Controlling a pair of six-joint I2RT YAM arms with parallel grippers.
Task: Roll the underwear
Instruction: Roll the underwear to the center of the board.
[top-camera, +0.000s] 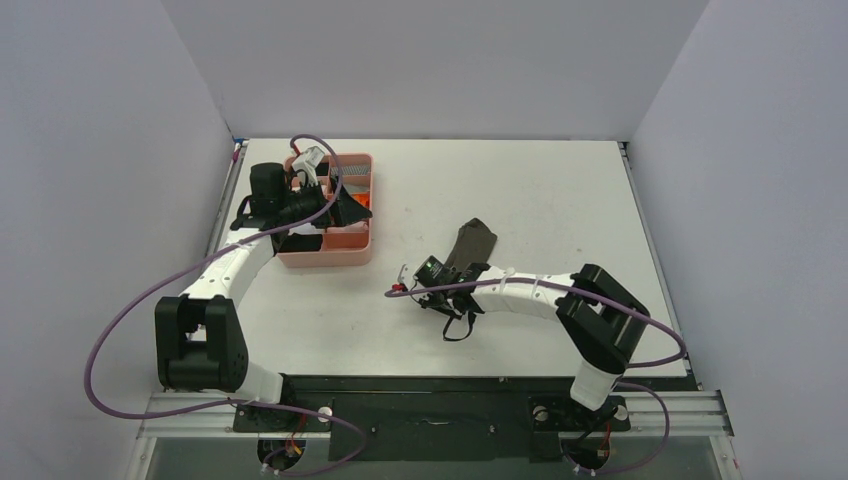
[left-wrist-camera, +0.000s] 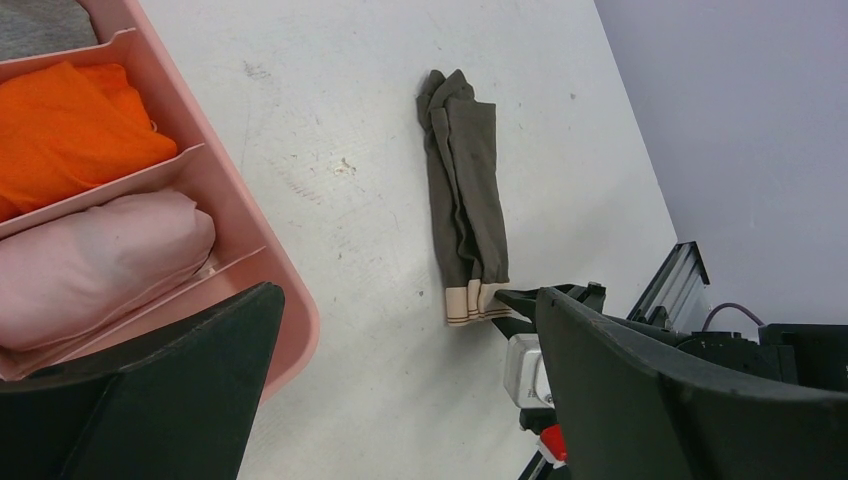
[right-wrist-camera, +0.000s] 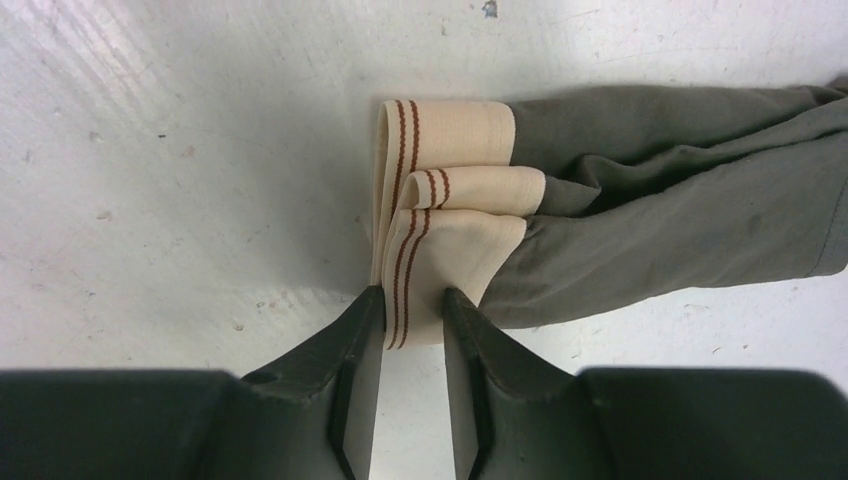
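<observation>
Folded underwear (right-wrist-camera: 660, 220), waistband (right-wrist-camera: 450, 130) pinched in right claw (right-wrist-camera: 413, 300)

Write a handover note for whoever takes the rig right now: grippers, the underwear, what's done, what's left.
Right gripper: shut on the beige waistband of the underwear, low at the table.
Left gripper: open, empty, hovering at the pink tray.
Underwear: folded into a long narrow strip, lying flat on the table, right of the tray in the top view.
Done: the lengthwise fold.
Left: the rolling itself; no turn is made yet, probably starting from the pinched waistband end.
</observation>
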